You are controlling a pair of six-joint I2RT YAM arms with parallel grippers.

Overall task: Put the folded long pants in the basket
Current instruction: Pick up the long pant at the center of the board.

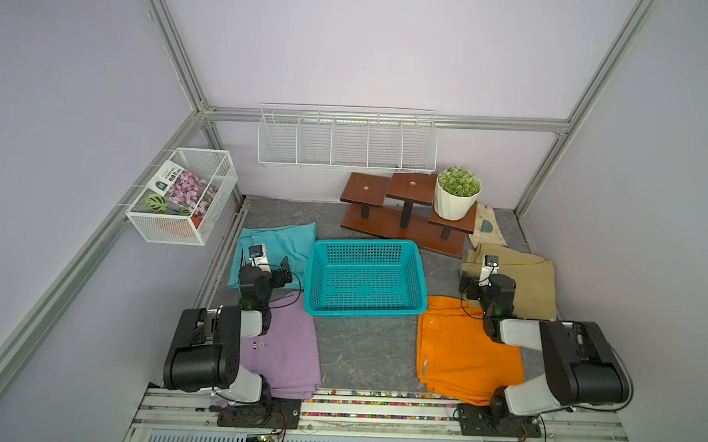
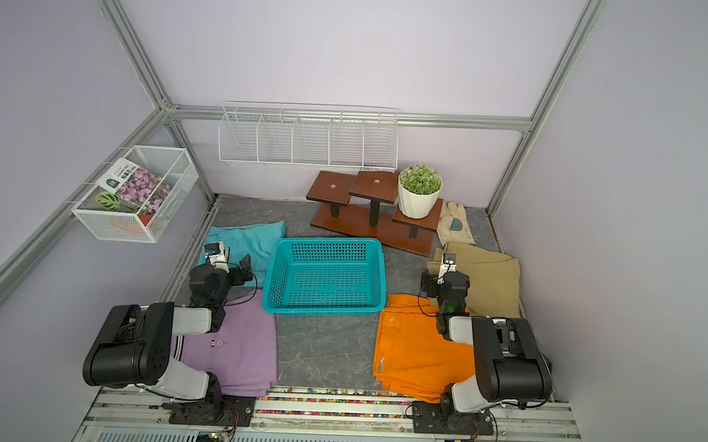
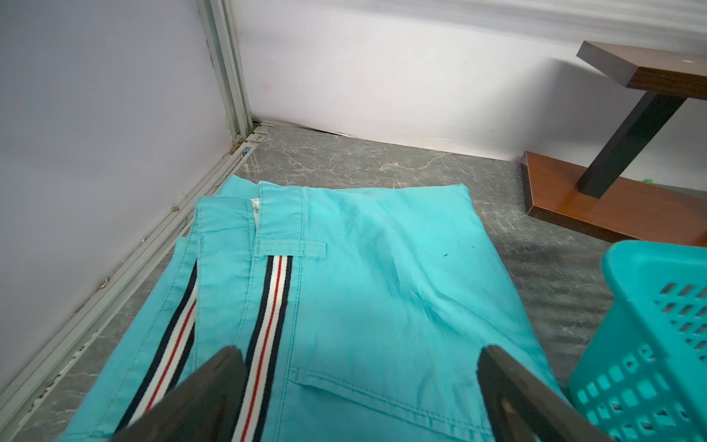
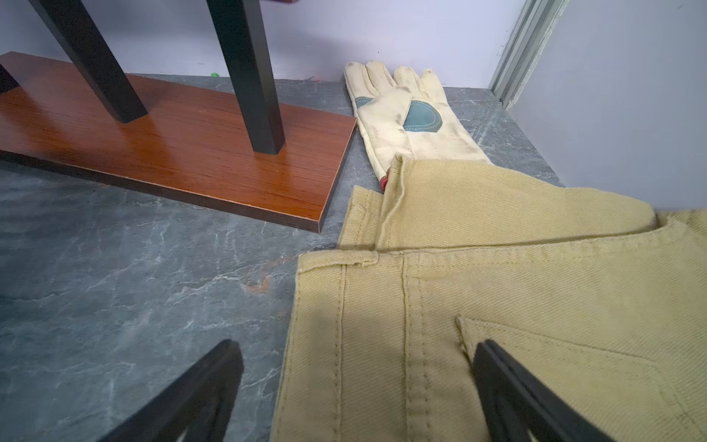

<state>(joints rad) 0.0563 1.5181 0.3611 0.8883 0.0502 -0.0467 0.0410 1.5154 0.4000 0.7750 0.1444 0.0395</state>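
Note:
The teal basket (image 1: 368,242) (image 2: 328,240) stands empty mid-table. Folded long pants lie flat around it: teal with striped trim (image 1: 289,239) (image 3: 382,287) at far left, lilac (image 1: 291,352) at near left, orange (image 1: 462,352) at near right, khaki (image 1: 536,281) (image 4: 497,287) at far right. My left gripper (image 1: 266,263) (image 3: 361,352) hovers open over the teal pants' near part, beside the basket's wall (image 3: 650,325). Over the khaki pants' left edge hangs my right gripper (image 1: 484,276) (image 4: 355,344), open, one finger above bare table. Neither holds anything.
A stepped wooden stand (image 1: 402,220) with a potted plant (image 1: 457,192) stands behind the basket. A cream glove (image 4: 405,114) lies between it and the khaki pants. White wire racks hang on the back wall (image 1: 348,142) and left wall (image 1: 183,196).

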